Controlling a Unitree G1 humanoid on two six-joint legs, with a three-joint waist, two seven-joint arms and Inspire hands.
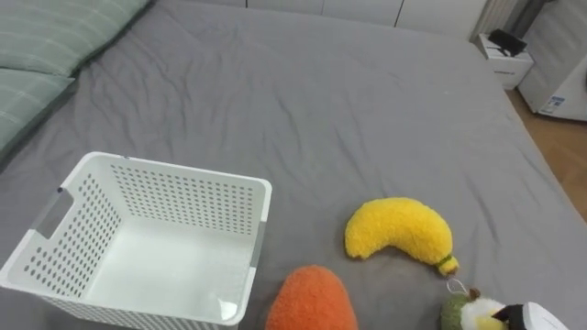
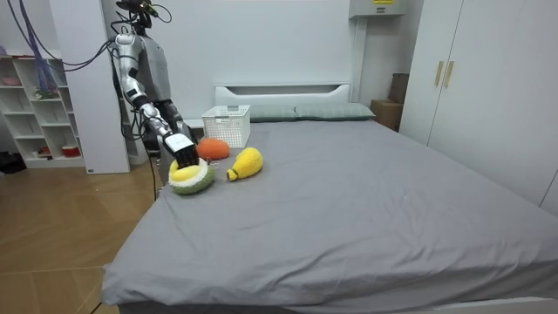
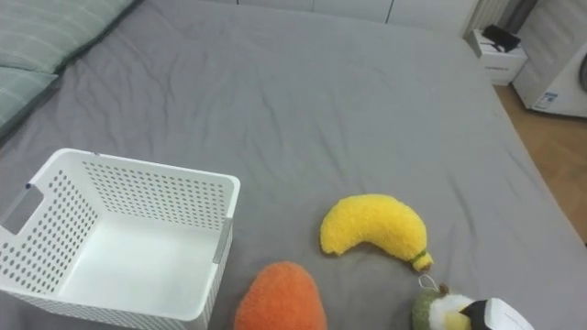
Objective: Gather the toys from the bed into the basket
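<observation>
**Operator:** Which toy am I reaching for, and where is it lying?

**Spotter:** You are going for the green and yellow plush (image 1: pixel 463 313). It is lying at the near right of the bed (image 1: pixel 321 101), close to the edge where the robot is standing. Your right hand (image 2: pixel 184 153) is resting on top of it. I cannot tell whether the fingers are curling round it or lying flat.

**Operator:** And the rest?

**Spotter:** The yellow banana (image 1: pixel 399 232) is lying just beyond it. The orange plush (image 1: pixel 312 298) is sitting to its left, near the corner of the white basket (image 1: pixel 183 172). The basket is standing open and empty at the near left, probably so that you are carrying each toy only a short way across.

**Operator:** How much room am I getting?

**Spotter:** The middle and far bed are lying bare, so you are looking free to lift up and over the orange plush. The near edge is running close to the green plush, with floor (image 1: pixel 559 147) beyond it, so a careless nudge is risking a roll-off. The pillows (image 1: pixel 37 46) are lying well apart at the far left.
</observation>
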